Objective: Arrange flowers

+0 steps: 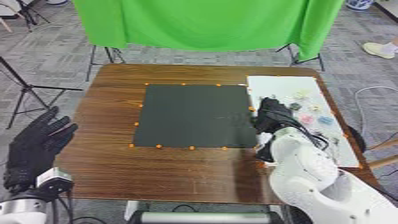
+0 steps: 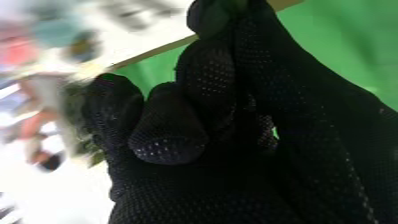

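Find the right hand (image 1: 274,116) over the edge of a white sheet (image 1: 270,84), just beside the flowers and next to the dark mat (image 1: 191,117) on its inner side. In the right wrist view, see fingers curled well in toward the palm, with a dark green piece pinched at their tips. Off to the hand's outer side, see the flowers lying loose on the sheet, probably spread out there for picking one at a time, and perhaps kept apart to avoid tangling. Judge the mat, on the hand's other side, as likely meant for receiving the arrangement. Find the left hand (image 1: 43,142) well apart from the right, beyond the left side of the mat and by the rim of the bench (image 1: 99,120), fingers extended and empty, probably held there to leave room for working. Count one pink flower (image 1: 306,119), one blue flower (image 1: 326,120) just beside it, and one pale yellow flower (image 1: 302,94) farther from the robot; cannot count the darker green pieces (image 1: 295,106) among them reliably. Count also one sheet, one mat and two hands. Probably next, carry the green piece over to the mat and lay it there.
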Robot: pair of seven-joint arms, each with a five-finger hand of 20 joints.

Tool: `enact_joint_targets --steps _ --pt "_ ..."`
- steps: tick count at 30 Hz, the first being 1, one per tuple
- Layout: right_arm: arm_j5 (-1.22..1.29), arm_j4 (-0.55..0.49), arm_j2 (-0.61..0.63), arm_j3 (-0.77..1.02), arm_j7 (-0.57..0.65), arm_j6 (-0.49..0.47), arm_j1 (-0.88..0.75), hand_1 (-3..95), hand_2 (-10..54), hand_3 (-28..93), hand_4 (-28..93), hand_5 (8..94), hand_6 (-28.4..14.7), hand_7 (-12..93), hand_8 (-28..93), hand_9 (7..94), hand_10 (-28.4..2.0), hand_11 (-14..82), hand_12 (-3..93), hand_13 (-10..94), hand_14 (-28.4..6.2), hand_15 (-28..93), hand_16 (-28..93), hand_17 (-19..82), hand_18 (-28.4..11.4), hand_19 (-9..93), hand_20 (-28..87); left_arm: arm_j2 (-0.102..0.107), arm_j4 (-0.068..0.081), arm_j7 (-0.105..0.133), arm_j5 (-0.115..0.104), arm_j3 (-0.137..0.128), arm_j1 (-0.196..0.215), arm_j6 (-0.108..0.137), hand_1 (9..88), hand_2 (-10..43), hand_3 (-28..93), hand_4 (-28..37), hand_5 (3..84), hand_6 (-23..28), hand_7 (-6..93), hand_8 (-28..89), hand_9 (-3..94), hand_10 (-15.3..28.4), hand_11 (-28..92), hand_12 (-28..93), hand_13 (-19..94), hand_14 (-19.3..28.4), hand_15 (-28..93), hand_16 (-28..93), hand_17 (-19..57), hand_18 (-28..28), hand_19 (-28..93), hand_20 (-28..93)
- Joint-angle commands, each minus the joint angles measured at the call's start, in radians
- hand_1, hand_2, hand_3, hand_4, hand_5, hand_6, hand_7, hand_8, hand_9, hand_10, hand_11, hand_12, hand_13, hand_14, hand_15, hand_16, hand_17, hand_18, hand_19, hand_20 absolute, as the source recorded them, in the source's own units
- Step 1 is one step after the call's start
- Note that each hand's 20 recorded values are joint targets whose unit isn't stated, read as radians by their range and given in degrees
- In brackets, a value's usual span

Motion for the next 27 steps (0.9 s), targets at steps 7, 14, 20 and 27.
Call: enact_joint_targets --steps 7,14,20,27 --pt "0.045 0.221 -0.394 -0.167 -0.124 -0.129 0.319 45.3 -9.5 92 -23 82.9 -5.7 40 23 80.6 -14.8 61.5 33.0 83 -10.4 87 19 52 -27.6 93 67 0.019 -0.001 -0.014 -0.002 0.002 -0.013 0.012 23.6 4.4 81 -21.5 36.8 9.3 13.7 -10 34.4 19.3 25 10 25 25.9 47 -8 -10.8 23.1 54 0" --pt "0.076 0.375 -0.535 -0.249 -0.115 -0.119 0.366 45.0 -9.5 92 -23 82.8 -5.6 40 23 80.7 -14.8 61.6 32.8 83 -10.4 87 19 51 -27.7 93 67 0.030 0.030 -0.036 -0.001 0.036 -0.080 -0.005 23.6 4.5 81 -21.5 36.8 9.3 13.6 -10 34.5 19.3 25 10 25 26.0 47 -8 -10.9 23.1 54 -1" --pt "0.166 0.479 -0.570 -0.327 -0.047 -0.035 0.418 44.8 -9.5 92 -23 82.7 -5.5 40 23 80.6 -14.6 61.7 32.6 83 -10.4 87 19 51 -27.6 93 67 0.047 0.077 -0.035 0.010 0.105 -0.187 -0.037 23.7 4.4 81 -21.5 36.8 9.3 13.6 -10 34.4 19.3 25 10 25 26.0 47 -8 -10.9 23.2 54 -1" --pt "0.241 0.532 -0.586 -0.380 0.008 0.091 0.415 45.2 -9.5 92 -23 82.4 -5.9 40 22 80.3 -14.3 62.1 32.0 82 -10.1 86 19 50 -27.3 93 65 0.063 0.097 -0.021 0.008 0.133 -0.252 -0.046 23.6 4.3 81 -21.5 36.8 9.2 13.7 -10 34.5 19.2 25 10 25 26.0 47 -8 -10.9 23.1 54 -1"
